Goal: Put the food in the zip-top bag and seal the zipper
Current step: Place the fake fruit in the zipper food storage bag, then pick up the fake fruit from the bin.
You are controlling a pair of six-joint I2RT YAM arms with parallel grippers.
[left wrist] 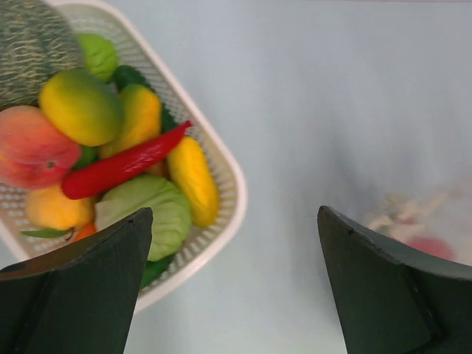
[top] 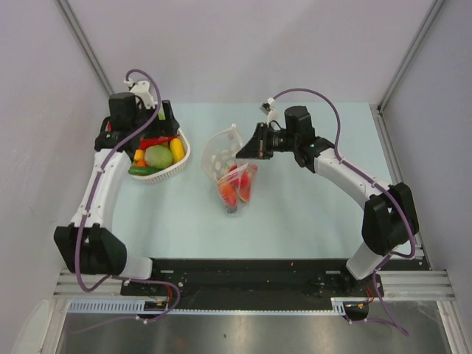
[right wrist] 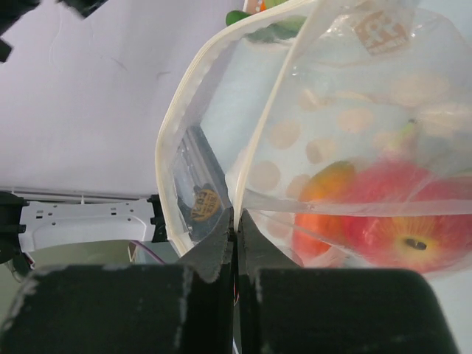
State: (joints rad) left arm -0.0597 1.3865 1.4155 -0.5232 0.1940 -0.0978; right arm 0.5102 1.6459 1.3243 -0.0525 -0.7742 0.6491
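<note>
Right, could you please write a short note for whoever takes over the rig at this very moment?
Left claw: open and empty, over the rim of the white basket.
Right claw: shut on the mouth edge of the zip-top bag, holding it up and open.
Done: a red apple and an orange piece are inside the bag.
Left: the red chilli, peach, mango and other pieces lie in the basket. Bag them, then seal the zipper, which is not yet closed.
</note>
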